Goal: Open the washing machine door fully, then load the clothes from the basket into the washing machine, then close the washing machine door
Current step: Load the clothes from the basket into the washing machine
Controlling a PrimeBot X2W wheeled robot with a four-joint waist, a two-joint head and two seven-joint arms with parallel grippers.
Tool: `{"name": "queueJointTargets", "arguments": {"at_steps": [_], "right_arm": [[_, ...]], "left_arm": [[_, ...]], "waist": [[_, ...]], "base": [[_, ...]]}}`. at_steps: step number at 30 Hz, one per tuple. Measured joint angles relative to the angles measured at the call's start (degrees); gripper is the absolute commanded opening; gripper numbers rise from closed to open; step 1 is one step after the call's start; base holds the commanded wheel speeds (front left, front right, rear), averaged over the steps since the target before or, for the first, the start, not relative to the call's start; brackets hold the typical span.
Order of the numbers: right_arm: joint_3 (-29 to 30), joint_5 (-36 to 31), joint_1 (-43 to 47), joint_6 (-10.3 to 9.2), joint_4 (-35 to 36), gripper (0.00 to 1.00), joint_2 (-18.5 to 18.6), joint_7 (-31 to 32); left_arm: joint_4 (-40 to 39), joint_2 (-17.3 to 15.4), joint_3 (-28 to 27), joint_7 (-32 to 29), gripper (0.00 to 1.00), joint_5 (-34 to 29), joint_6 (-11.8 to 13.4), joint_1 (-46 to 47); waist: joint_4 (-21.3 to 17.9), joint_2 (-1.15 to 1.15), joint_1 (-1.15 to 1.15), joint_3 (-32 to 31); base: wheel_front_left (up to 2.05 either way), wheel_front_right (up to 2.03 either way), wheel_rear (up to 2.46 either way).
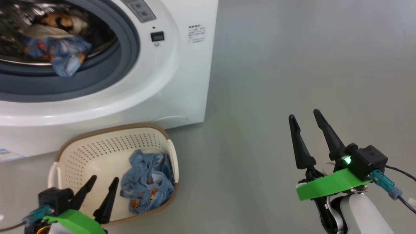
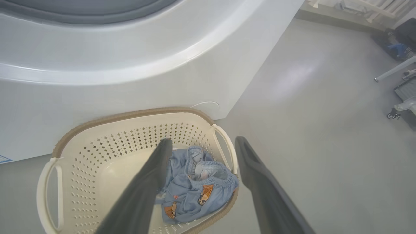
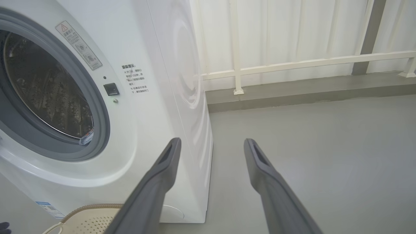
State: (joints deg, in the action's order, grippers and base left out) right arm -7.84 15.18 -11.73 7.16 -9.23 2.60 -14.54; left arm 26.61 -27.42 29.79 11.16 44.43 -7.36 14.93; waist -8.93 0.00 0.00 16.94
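The washing machine (image 1: 182,65) stands at the upper left, its drum mouth uncovered, and the washing machine door is out of view. Blue clothes with orange patches (image 1: 61,55) lie in the drum. On the floor before it sits the basket (image 1: 97,152), with one more bundle of clothes (image 1: 148,185) at its right end. My left gripper (image 1: 104,178) hangs open just above the basket's near side, the clothes (image 2: 195,188) lying beyond its fingertips (image 2: 165,143). Far to the right, my right gripper (image 1: 304,114) stands open over bare floor, empty, pointing past the machine's corner (image 3: 195,146).
Grey floor (image 1: 292,65) stretches to the right of the machine. A white railing (image 3: 292,61) and a low kerb run along the wall behind. Wheeled equipment (image 2: 403,104) stands far off at the right in the left wrist view.
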Motion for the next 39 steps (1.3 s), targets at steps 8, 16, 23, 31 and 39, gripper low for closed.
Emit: {"name": "queueJointTargets", "arguments": {"at_steps": [8,16,23,31,39], "right_arm": [[-1.23,2.13,-0.87,0.01,3.03,1.00,-0.01,0.00],[-1.70,2.68,-0.96,0.01,6.20,1.00,-0.03,0.00],[-2.81,3.11,-1.07,0.01,8.81,1.00,-0.05,0.00],[-3.49,3.56,-2.19,0.01,11.74,1.00,-0.10,0.00],[-4.79,5.58,-2.21,0.01,14.07,1.00,-0.16,-0.01]], "left_arm": [[4.47,-3.24,12.11,-2.66,1.00,6.71,0.00,7.45],[8.49,-6.93,22.74,-4.69,1.00,12.38,0.00,14.73],[10.79,-9.73,30.90,-4.77,1.00,15.53,0.00,20.40],[12.40,-12.52,40.05,-4.56,1.00,17.27,0.00,27.02],[13.63,-15.16,43.85,-2.75,1.00,16.90,0.00,32.53]], "waist": [[-1.98,0.00,0.00,5.36],[-4.23,0.00,0.00,11.32],[-6.20,0.00,0.00,16.63],[-8.41,0.00,0.00,22.75],[-10.79,0.00,0.00,28.36]], "base": [[0.00,0.00,0.00],[0.00,0.00,0.00],[0.00,0.00,0.00],[0.00,0.00,0.00],[0.00,0.00,0.00]]}}
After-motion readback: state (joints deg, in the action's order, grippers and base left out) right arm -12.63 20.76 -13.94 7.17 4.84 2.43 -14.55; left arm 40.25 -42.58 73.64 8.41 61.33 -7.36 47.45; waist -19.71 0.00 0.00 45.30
